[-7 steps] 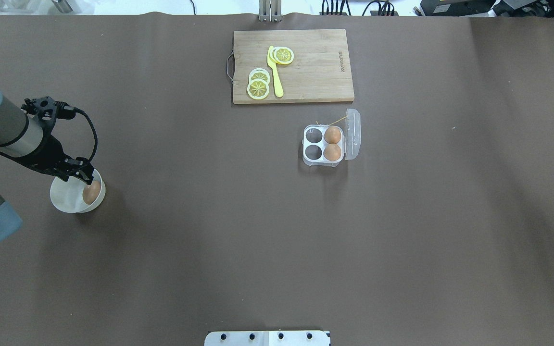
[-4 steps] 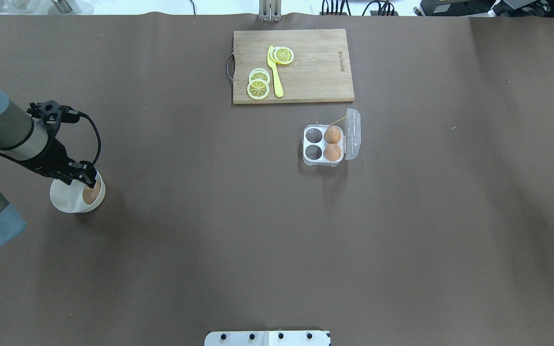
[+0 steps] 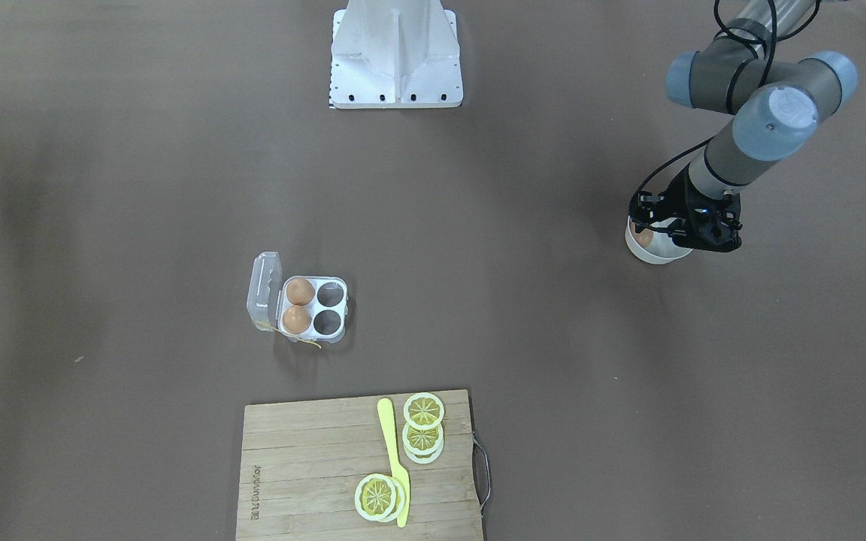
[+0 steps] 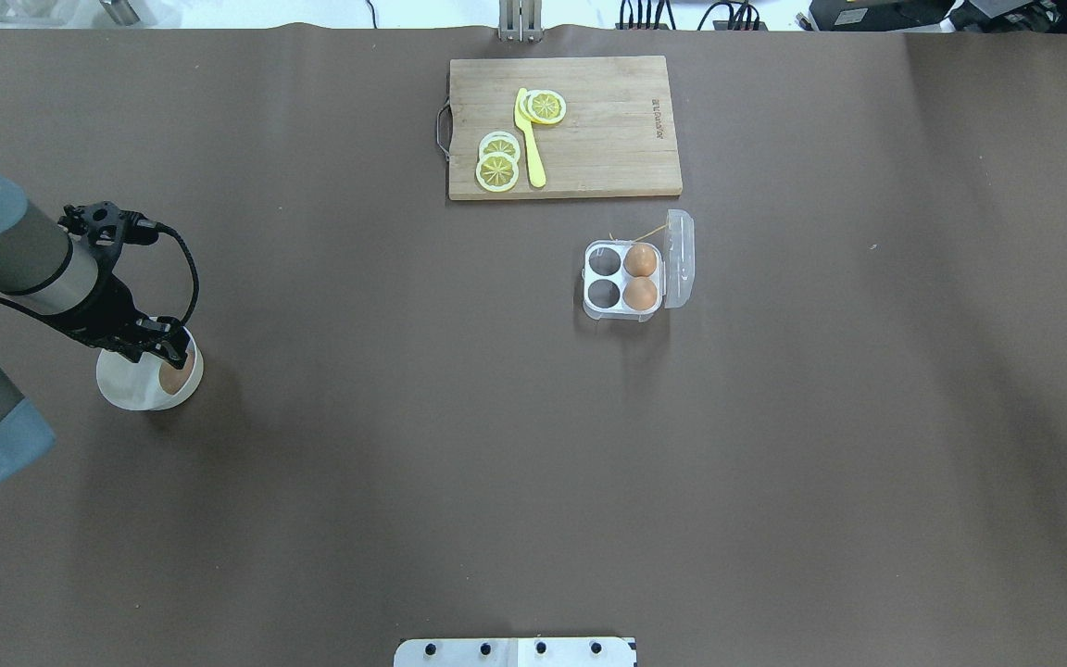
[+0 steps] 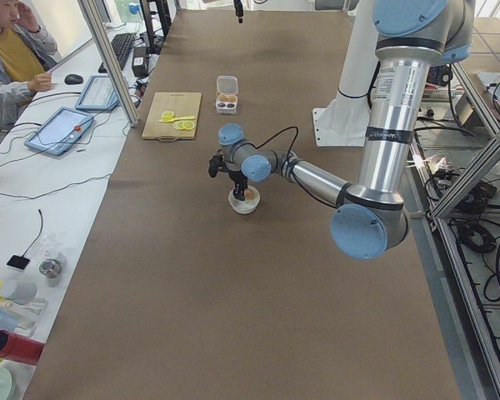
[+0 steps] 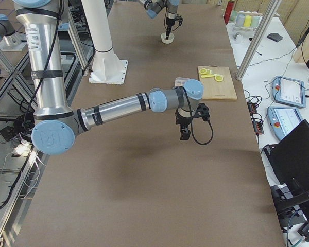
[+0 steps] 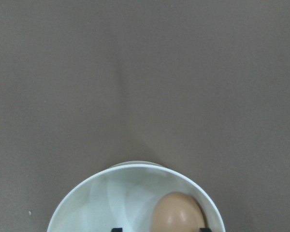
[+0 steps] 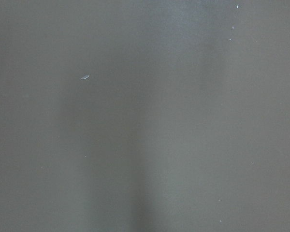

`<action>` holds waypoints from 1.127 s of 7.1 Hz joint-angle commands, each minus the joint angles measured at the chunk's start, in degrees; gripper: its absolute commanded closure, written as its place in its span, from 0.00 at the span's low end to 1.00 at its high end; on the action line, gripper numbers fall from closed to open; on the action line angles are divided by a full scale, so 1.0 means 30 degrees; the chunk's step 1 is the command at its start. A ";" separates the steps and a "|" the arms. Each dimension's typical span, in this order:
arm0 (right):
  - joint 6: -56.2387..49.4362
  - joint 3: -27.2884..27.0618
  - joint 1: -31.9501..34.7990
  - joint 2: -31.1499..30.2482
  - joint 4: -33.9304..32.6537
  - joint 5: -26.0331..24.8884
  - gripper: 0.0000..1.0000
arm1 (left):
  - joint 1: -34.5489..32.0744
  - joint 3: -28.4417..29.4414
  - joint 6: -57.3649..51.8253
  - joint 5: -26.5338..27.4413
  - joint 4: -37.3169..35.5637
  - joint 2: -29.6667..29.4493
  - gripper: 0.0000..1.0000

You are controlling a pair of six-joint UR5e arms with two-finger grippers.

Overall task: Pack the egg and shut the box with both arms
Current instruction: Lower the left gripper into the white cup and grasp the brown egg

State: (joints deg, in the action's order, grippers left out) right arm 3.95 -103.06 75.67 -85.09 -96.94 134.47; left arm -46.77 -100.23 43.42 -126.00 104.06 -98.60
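While the left pincer (image 4: 170, 356) gapes in the bowl (image 4: 121, 394), the egg (image 7: 176, 215) lies between its jaws.

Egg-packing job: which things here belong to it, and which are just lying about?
Job: egg in the white bowl; open box holding two eggs; left claw, open over the bowl.
Lying about: cutting board; lemon slices; yellow knife.

Light-brown egg (image 7: 177, 213) inside white bowl (image 7: 134, 167)
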 commanded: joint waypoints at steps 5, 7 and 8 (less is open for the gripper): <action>-0.0029 -0.0013 0.0000 0.0034 0.0000 -0.0029 0.00 | 0.0441 0.0361 0.0672 0.0018 0.0029 -0.0500 0.38; -0.0029 0.0046 0.0000 0.0063 0.0000 -0.0029 0.00 | 0.0471 0.0508 0.0616 0.0019 0.0029 -0.0503 0.48; 0.0000 0.0046 0.0000 0.0063 0.0000 -0.0029 0.00 | 0.0471 0.0509 0.0615 -0.0010 0.0000 -0.0503 0.60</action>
State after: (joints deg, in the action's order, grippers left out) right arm 3.88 -102.95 75.67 -84.94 -96.94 134.39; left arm -45.40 -98.86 45.26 -125.97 104.13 -100.06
